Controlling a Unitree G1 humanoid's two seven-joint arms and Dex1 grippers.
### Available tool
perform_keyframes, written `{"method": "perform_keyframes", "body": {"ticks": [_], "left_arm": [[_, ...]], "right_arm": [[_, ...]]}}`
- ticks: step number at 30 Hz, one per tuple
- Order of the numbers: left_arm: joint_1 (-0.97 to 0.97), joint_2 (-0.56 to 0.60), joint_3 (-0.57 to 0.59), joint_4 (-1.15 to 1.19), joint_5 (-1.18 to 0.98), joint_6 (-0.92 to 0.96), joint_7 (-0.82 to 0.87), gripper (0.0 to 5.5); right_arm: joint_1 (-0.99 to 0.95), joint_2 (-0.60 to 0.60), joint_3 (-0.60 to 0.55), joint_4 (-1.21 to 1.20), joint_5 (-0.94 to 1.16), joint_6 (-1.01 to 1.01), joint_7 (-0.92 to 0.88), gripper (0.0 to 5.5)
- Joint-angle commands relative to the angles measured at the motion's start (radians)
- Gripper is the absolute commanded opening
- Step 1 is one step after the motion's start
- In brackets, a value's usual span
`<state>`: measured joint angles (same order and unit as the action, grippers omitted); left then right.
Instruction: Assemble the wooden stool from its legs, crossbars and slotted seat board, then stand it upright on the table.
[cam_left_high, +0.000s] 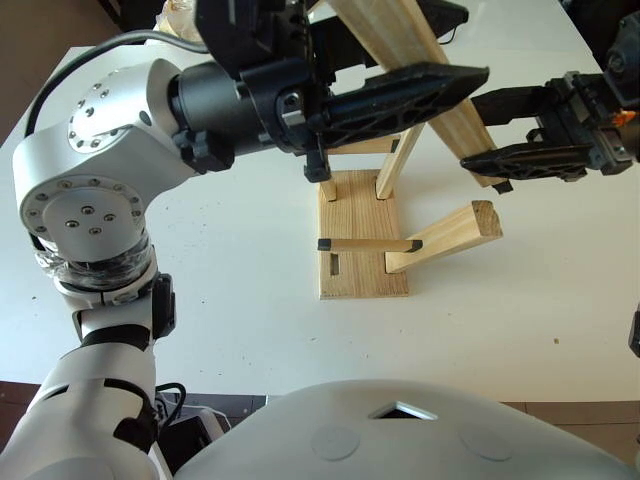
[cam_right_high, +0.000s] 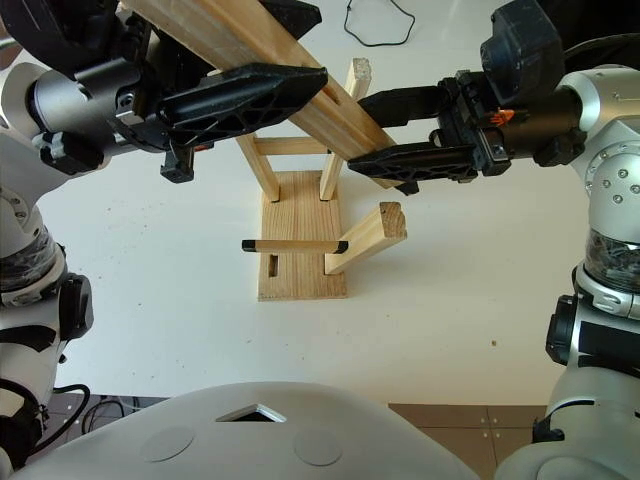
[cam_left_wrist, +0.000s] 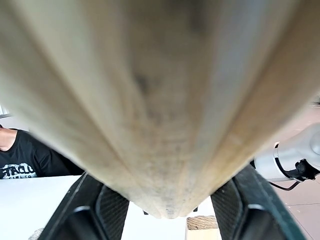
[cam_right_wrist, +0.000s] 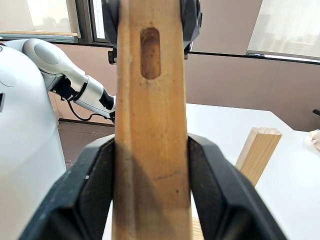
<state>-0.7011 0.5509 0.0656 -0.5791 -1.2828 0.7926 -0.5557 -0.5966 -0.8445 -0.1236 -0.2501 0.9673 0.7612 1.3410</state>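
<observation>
A long wooden leg (cam_left_high: 455, 122) hangs slanted above the table, held at two places. My left gripper (cam_left_high: 440, 85) is shut on its upper part, and my right gripper (cam_right_high: 400, 128) is shut on its lower end. A slot (cam_right_wrist: 150, 52) shows in the leg. Below, the slotted seat board (cam_left_high: 365, 215) lies flat. Two legs (cam_right_high: 262, 165) stand at its far end, joined by a crossbar (cam_right_high: 290, 146). A third leg (cam_left_high: 450, 235) leans out from the near right corner, with a black-tipped crossbar (cam_left_high: 365, 244) running left from it.
The white table (cam_left_high: 200, 300) has open room left, right and in front of the board. A black cable (cam_right_high: 375, 25) lies at the far edge. An open slot (cam_left_high: 332, 265) shows at the board's near left corner.
</observation>
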Motion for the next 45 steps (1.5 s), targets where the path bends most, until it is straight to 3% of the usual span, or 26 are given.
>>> {"method": "perform_keyframes", "body": {"ticks": [1, 9, 24, 31, 35, 38, 43, 45], "left_arm": [[0.008, 0.03, 0.014, -0.012, -0.02, 0.009, -0.034, 2.05], [0.013, 0.031, 0.04, 0.017, 0.021, -0.019, -0.022, 2.05], [0.115, 0.145, 0.194, 0.043, 0.061, -0.06, -0.088, 2.05], [0.198, 0.38, 0.289, 0.183, 0.189, -0.089, -0.398, 2.05], [0.347, 0.461, 0.366, 0.209, 0.228, -0.101, -0.596, 2.05], [0.456, 0.433, 0.392, 0.234, 0.301, -0.143, -0.59, 2.05], [0.651, 0.236, 0.441, 0.126, 0.371, -0.33, -0.562, 2.05], [0.76, 0.216, 0.417, 0.095, 0.364, -0.328, -0.614, 2.05]], "right_arm": [[-0.016, -0.002, -0.019, 0.013, -0.028, -0.023, -0.027, 2.05], [-0.006, 0.029, -0.019, 0.01, -0.04, -0.038, -0.087, 3.28], [0.047, 0.029, -0.097, 0.157, -0.018, -0.043, -0.043, 3.3], [0.083, 0.013, -0.125, 0.212, -0.075, -0.084, -0.033, 3.3], [0.165, -0.002, -0.178, 0.163, -0.042, -0.056, -0.037, 3.3], [0.22, -0.01, -0.193, 0.137, -0.046, -0.052, -0.031, 3.3], [0.225, -0.018, -0.203, 0.127, -0.022, -0.012, -0.051, 3.3], [0.218, -0.02, -0.204, 0.127, -0.012, 0.0, -0.051, 3.3]]}}
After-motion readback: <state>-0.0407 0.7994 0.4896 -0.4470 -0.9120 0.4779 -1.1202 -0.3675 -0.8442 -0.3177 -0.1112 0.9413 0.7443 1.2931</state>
